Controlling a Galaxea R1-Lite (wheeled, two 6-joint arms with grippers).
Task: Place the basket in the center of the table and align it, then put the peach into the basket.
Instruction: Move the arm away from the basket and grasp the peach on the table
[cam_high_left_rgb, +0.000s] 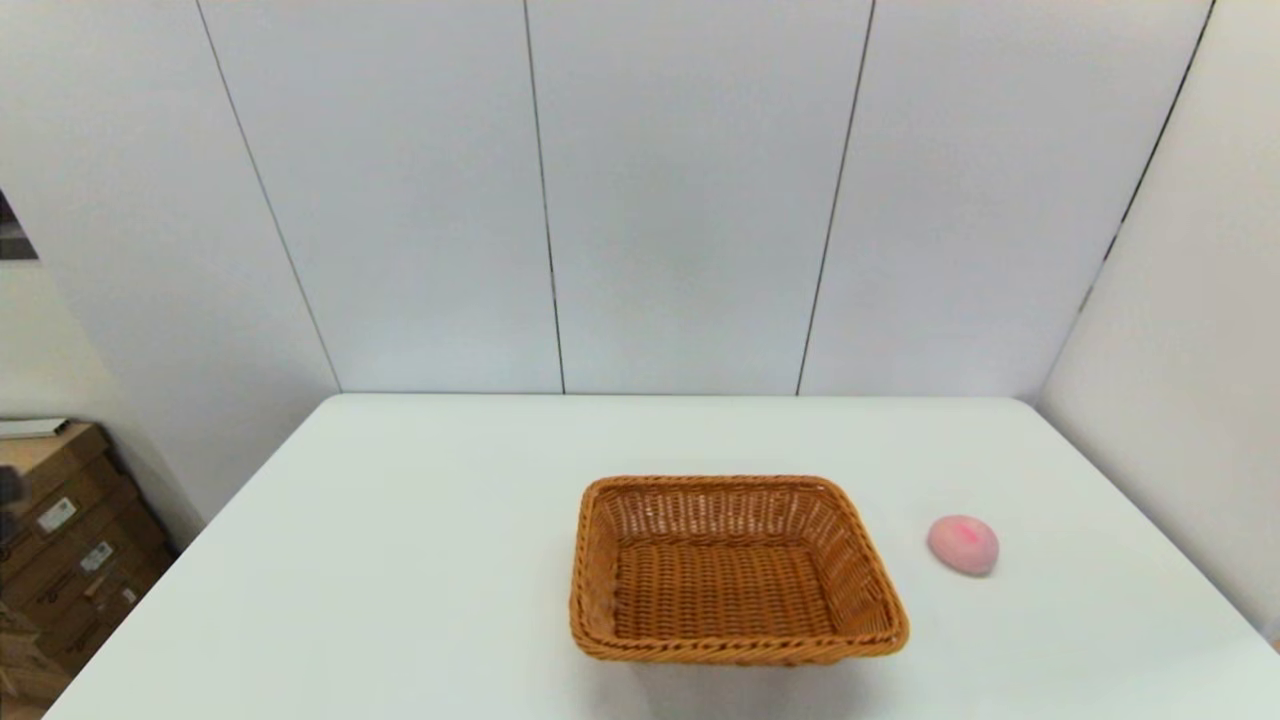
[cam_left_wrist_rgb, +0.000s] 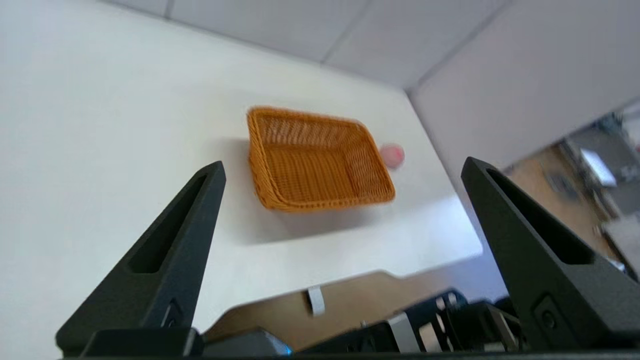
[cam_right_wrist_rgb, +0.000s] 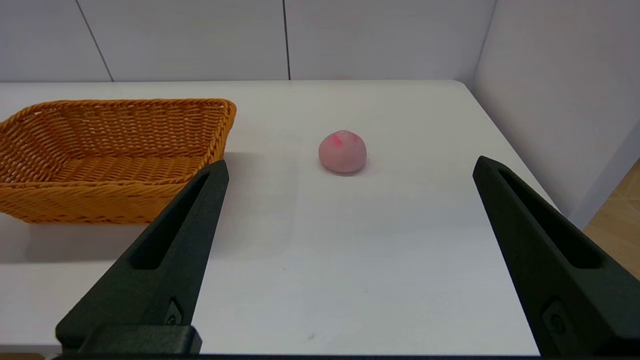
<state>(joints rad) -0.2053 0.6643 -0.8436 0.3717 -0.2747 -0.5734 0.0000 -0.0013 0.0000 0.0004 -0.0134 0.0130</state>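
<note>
Basket (cam_high_left_rgb: 735, 570) and peach (cam_high_left_rgb: 963, 545) apart on table (cam_high_left_rgb: 400, 560).
Left gripper (cam_left_wrist_rgb: 342, 167), right gripper (cam_right_wrist_rgb: 350, 165): fingers spread wide, holding nothing.

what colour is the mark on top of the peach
A darker pink-red blush on the pale pink peach; clearest in the right wrist view.

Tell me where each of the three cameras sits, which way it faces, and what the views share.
Head view: on the robot's head, looking forward and down at the table, basket and peach; no arm shows.
Left wrist view: behind the open left gripper, held high over the table's near edge, looking down at the basket; its two black fingers show.
Right wrist view: behind the open right gripper, low over the table, facing the peach; its two fingers show.
Shared: all three show basket and peach apart on the table.
</note>
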